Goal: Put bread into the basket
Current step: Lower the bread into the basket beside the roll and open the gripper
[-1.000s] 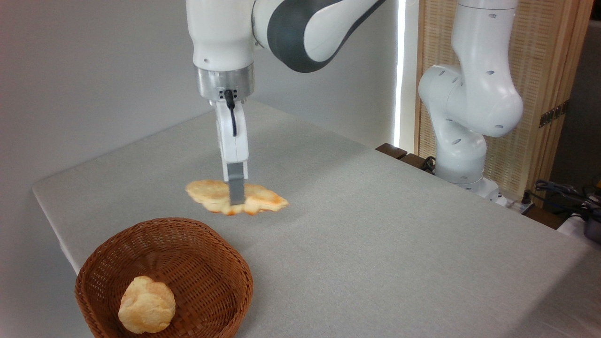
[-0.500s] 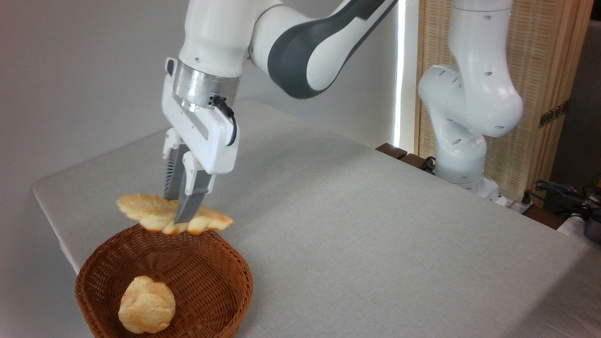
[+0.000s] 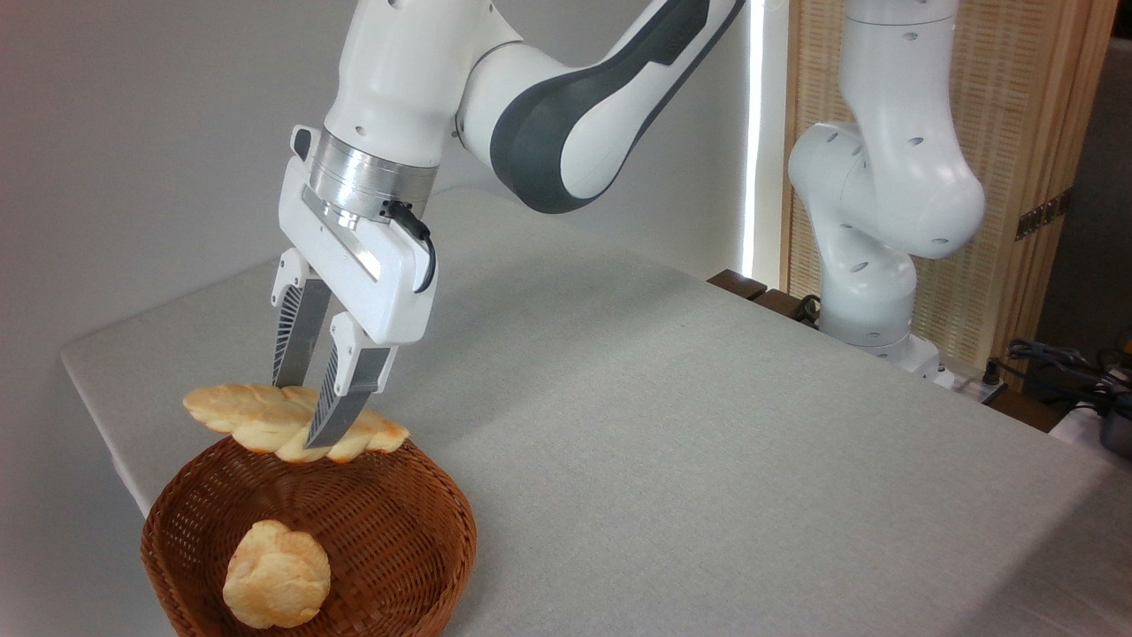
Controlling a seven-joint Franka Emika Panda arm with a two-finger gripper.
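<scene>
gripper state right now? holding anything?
Gripper: opening to let go of the bread, above the far rim of the basket; fingers still around it.

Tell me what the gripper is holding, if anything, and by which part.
The gripper is letting go of the bread, open fingers still around its middle, both pointed ends sticking out free.

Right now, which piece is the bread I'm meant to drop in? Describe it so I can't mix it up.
Find the brown wicker basket at the table's near left corner. Above its far rim, the tool is letting go of the bread: long, flat, lobed, with pointed ends. The other piece, a round lumpy bun, already lies inside the basket.
</scene>
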